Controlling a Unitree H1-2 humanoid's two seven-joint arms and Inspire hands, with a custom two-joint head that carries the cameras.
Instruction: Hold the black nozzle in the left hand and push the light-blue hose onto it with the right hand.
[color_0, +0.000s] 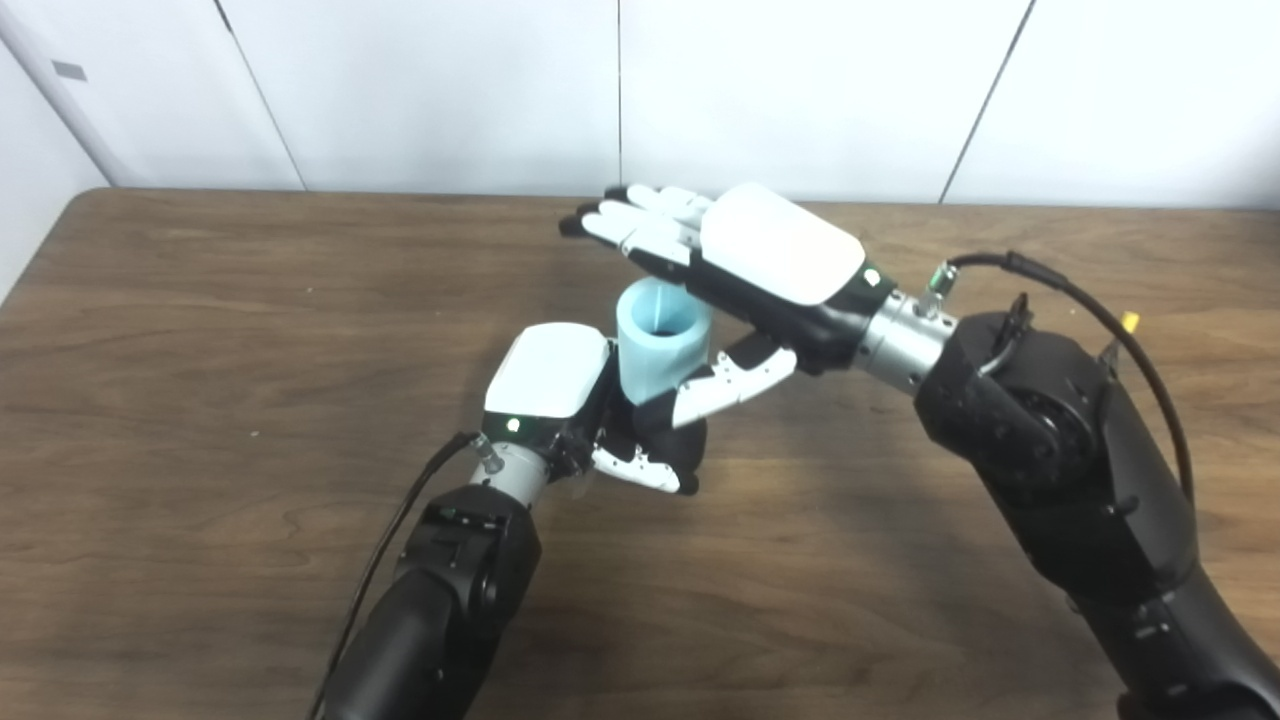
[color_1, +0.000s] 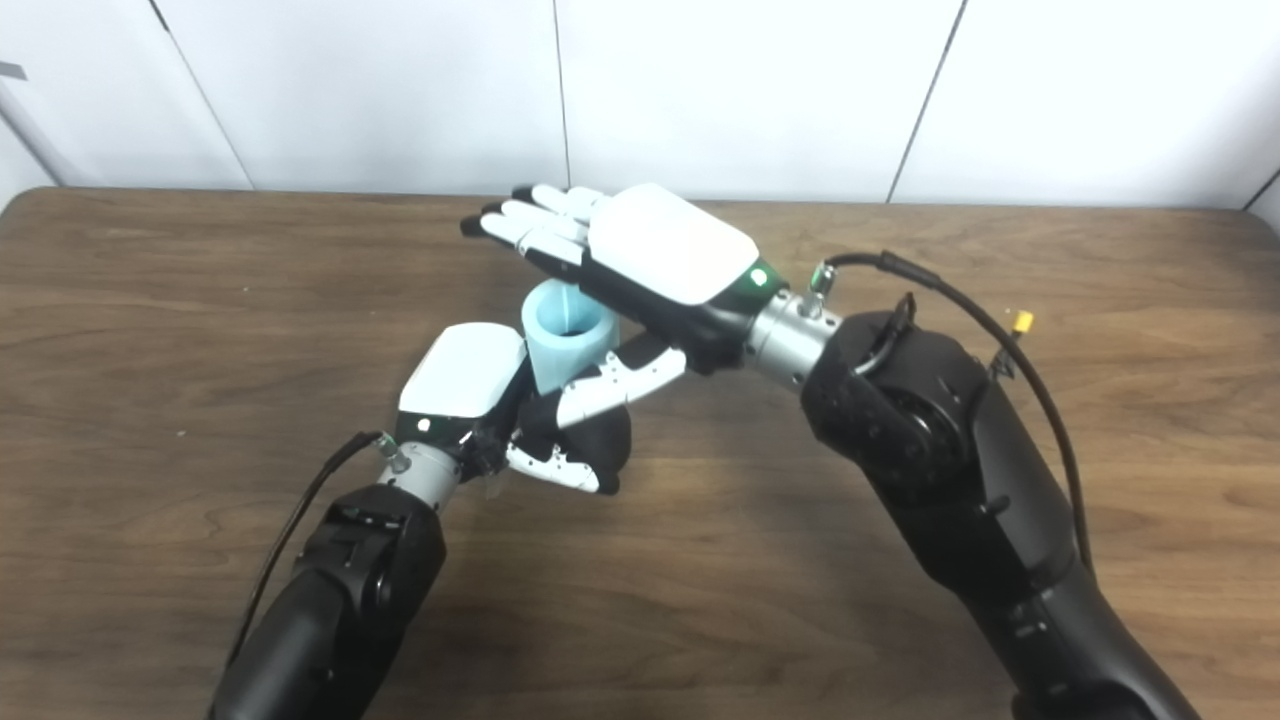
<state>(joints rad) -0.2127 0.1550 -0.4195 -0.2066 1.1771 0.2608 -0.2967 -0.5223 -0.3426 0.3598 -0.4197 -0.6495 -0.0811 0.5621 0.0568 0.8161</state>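
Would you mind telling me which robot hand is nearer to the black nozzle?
Left. The left robot hand grips the black nozzle; the right robot hand is above it.

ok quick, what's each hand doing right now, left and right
Left hand: shut on the nozzle, with the blue hose standing on top.
Right hand: open, fingers flat over the hose, holding nothing.

I see bright, even overhead lighting. Soft shadows fall on the table (color_0: 200, 330) beneath both arms. White hand shells are slightly overexposed. Overall focus is mildly soft.
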